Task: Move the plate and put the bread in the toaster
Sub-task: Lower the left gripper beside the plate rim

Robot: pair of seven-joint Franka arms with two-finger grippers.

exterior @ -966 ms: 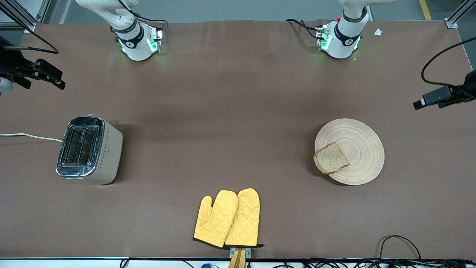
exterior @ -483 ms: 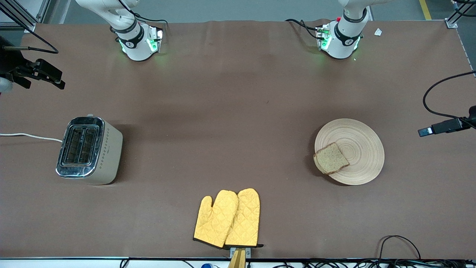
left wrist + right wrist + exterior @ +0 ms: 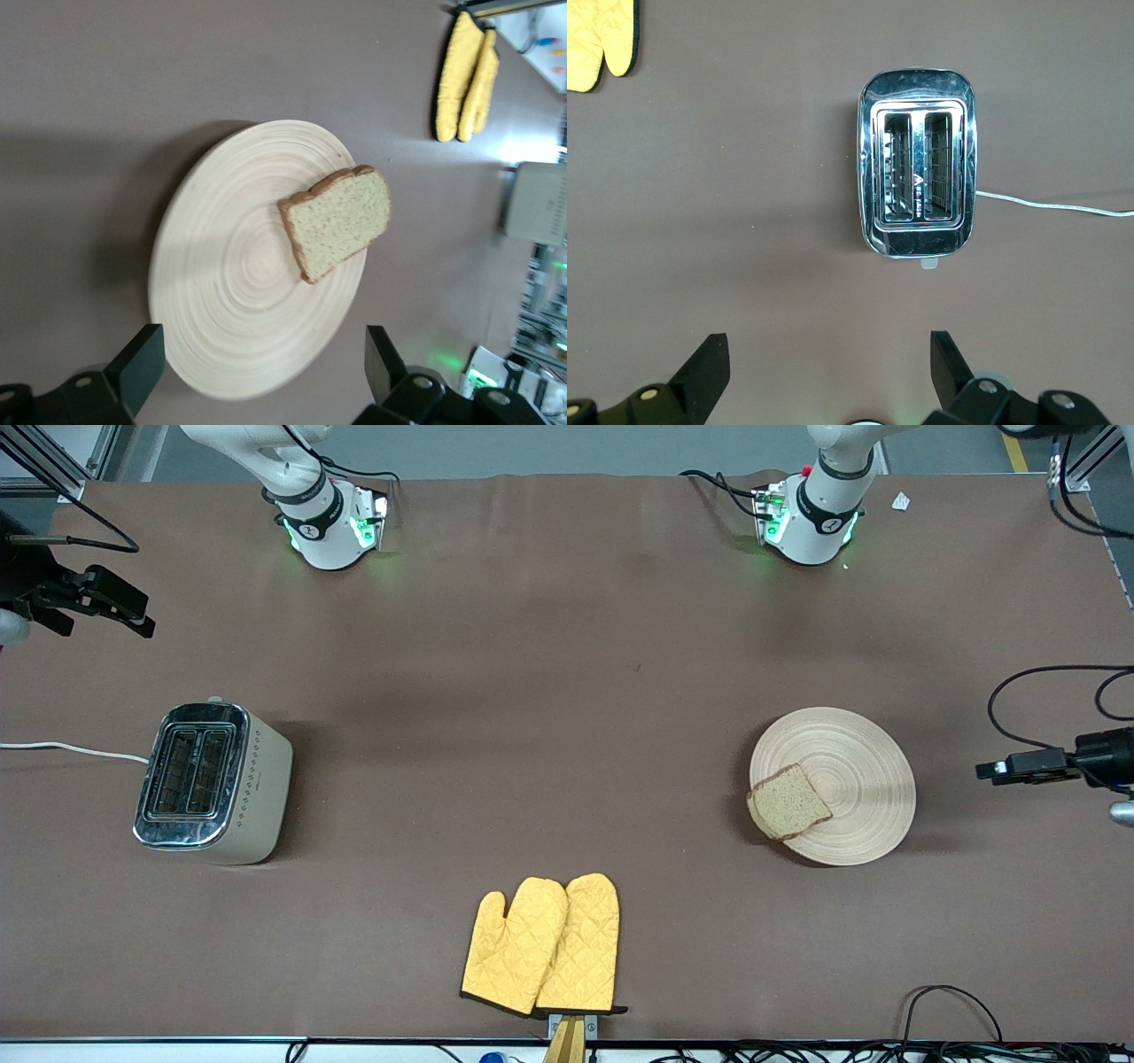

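Note:
The light-tan wooden plate lies toward the left arm's end of the table. The bread lies on its rim and overhangs the edge toward the right arm's end. The toaster stands toward the right arm's end, slots up and empty. My left gripper hangs open over the table beside the plate; in the left wrist view the gripper has the plate ahead of and below its open fingers, with the bread farther in. My right gripper is open and empty; in the right wrist view the gripper looks down on the toaster.
A pair of yellow oven mitts lies near the table's front edge in the middle. The toaster's white cord runs off the right arm's end of the table. Black cables hang by the left gripper.
My left gripper has moved down and toward the front camera, coming level with the plate at the table's end. The right arm, plate, bread and toaster have not moved.

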